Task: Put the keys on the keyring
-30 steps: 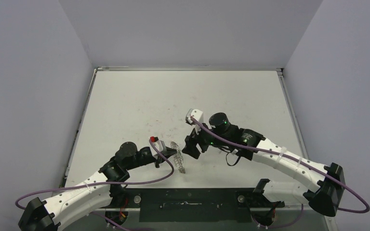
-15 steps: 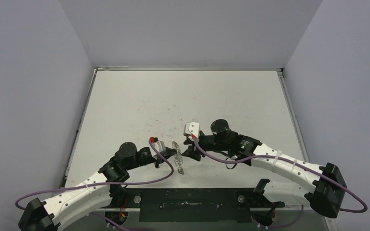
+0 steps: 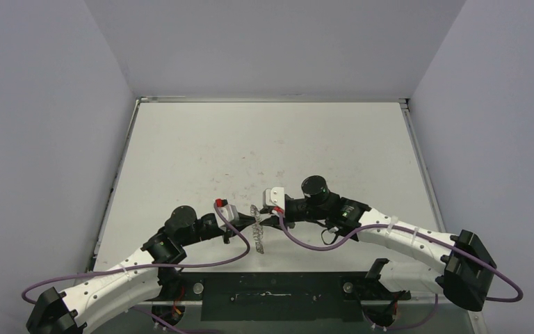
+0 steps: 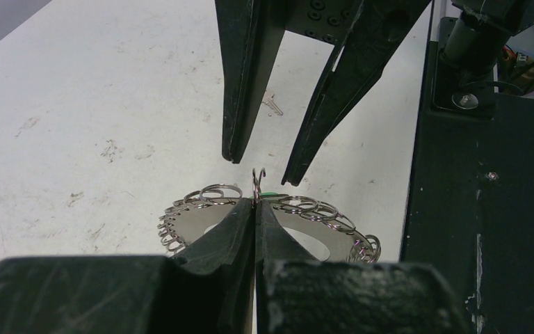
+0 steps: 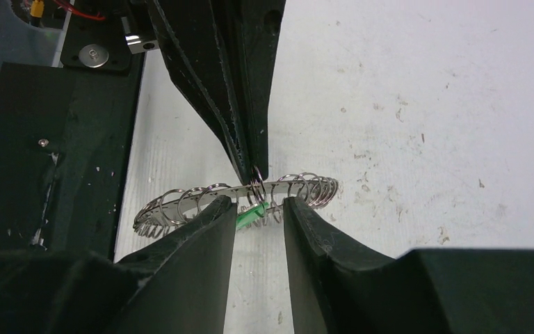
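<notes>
The keyring [image 3: 258,234] is a silvery ring fringed with wire loops, held off the table. My left gripper [image 4: 255,203] is shut on one upright wire loop at the edge of the keyring [image 4: 201,209]. My right gripper [image 5: 259,206] is open, its fingers [image 5: 201,236] either side of a green tag [image 5: 252,215] that hangs just under the keyring [image 5: 174,202]. A sliver of the green tag [image 4: 270,195] shows in the left wrist view. A small silvery key [image 4: 272,104] lies on the table beyond. The black tag is hidden.
The black base plate [image 3: 271,296] runs along the table's near edge, close to the ring; it also shows in the left wrist view [image 4: 480,223] and the right wrist view [image 5: 42,153]. Purple cables loop beside both arms.
My right gripper has moved left and down, closing in on the keyring until its fingers straddle the green tag. The left gripper and keyring have stayed put.
</notes>
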Robot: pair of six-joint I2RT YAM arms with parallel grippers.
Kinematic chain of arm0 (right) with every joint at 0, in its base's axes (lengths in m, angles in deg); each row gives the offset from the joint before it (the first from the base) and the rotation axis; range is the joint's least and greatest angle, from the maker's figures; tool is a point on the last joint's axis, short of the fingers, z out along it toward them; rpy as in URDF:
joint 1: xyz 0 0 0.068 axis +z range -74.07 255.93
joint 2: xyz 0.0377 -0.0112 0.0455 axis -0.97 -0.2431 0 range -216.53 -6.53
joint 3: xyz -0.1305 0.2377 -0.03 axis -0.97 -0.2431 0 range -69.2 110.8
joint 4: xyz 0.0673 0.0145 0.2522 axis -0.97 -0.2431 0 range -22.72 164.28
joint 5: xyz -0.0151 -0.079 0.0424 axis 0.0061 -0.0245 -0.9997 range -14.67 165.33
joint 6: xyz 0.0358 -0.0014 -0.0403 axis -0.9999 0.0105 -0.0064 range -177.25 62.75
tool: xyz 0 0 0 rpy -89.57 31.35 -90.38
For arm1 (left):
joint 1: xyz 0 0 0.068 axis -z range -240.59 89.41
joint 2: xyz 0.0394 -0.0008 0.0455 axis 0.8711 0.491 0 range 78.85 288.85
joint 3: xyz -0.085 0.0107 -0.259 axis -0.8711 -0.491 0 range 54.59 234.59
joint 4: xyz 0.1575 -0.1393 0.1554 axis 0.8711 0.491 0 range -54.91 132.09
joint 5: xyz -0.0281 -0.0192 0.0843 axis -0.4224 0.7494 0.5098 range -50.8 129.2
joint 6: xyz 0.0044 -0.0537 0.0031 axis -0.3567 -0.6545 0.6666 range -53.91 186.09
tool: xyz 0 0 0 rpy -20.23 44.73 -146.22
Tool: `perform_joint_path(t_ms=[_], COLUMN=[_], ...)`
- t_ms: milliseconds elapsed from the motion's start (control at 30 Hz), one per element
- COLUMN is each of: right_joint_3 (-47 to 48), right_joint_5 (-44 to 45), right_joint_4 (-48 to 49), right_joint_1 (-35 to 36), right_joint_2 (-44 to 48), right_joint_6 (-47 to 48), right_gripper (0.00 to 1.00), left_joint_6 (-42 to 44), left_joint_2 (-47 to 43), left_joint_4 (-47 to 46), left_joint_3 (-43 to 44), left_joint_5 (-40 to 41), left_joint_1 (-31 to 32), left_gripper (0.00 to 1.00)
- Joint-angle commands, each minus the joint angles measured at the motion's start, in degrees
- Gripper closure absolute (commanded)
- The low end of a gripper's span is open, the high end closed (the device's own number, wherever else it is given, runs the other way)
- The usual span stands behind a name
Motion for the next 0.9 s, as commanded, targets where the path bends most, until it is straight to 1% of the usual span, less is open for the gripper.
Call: perform_joint_path(t_ms=[0, 167, 300, 400, 733, 833, 867], right_joint_3=[0.74, 1.55, 2.45, 2.91, 3.27, 5.51, 6.67], right_joint_5=[-3.53, -4.88, -5.4, -5.59, -4.39, -2.71, -2.2], right_joint_4=[4.85, 5.2, 4.51, 4.17, 2.87, -1.72, -4.36], right_joint_1=[-0.35, -0.26, -0.29, -0.35, -0.34, -0.33, -0.3], right_joint_2=[-1.56, -3.32, -4.03, -3.97, -2.13, -2.37, -2.74], right_joint_6=[2.82, 2.82, 2.82, 2.38, -0.2, -0.95, -0.95], right_gripper=[0.68, 0.75, 0.91, 1.0, 1.0, 1.0, 1.0], left_joint_6=[0.11, 0.01, 0.12, 0.15, 0.14, 0.71, 0.93], left_joint_2=[-0.8, -0.61, -0.78, -0.87, -0.9, -1.02, -1.12], left_joint_4=[-4.71, -4.88, -4.75, -4.56, -4.74, -4.11, -3.66], left_joint_3=[0.09, 0.11, 0.04, -0.04, -0.22, 0.14, 0.32], left_joint_5=[-1.15, -1.49, -1.4, -1.39, -1.21, -1.09, -0.92], left_joint_1=[0.28, 0.34, 0.28, 0.26, 0.26, 0.27, 0.26], left_gripper=[1.0, 1.0, 1.0, 1.0, 1.0, 0.99, 0.95])
